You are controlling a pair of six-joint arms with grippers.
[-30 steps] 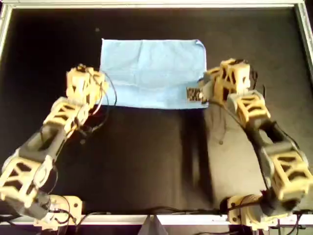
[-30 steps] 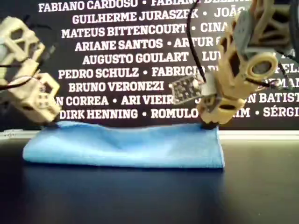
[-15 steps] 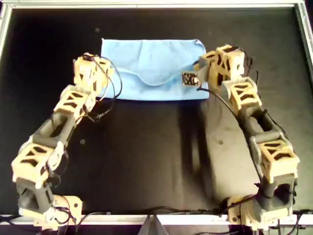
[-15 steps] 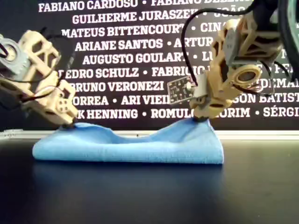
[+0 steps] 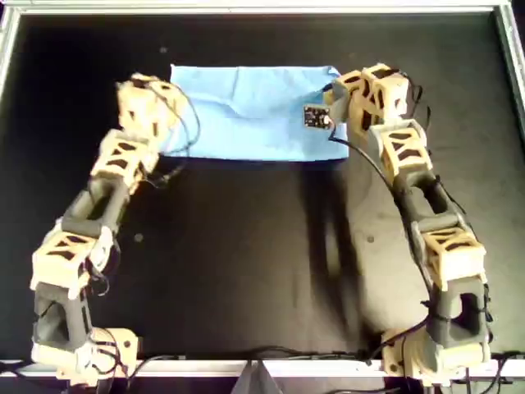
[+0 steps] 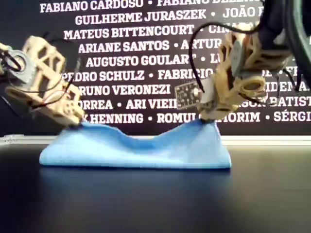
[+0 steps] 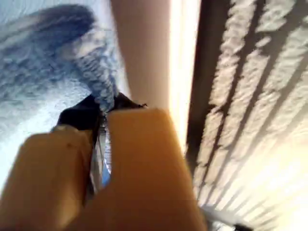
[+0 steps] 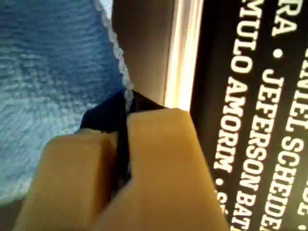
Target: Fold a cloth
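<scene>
From the overhead view, the cloth (image 5: 254, 111) lies as a wide blue band on the black table (image 5: 246, 263) near its far edge, its near layer lifted at both ends; the left gripper (image 5: 164, 123) is at the cloth's end on this view's left and the right gripper (image 5: 335, 103) at the end on this view's right, a small circuit board (image 5: 315, 116) hanging just beside it. In the exterior view the cloth (image 6: 138, 148) sags in the middle and rises to a peak under each gripper, with a wall of white names (image 6: 141, 48) behind. The left wrist view shows the left gripper (image 7: 101, 125) with its jaws clenched on a pinched fold of cloth (image 7: 57, 72). In the right wrist view the right gripper (image 8: 126, 120) likewise clamps the cloth's hemmed edge (image 8: 113, 48)
</scene>
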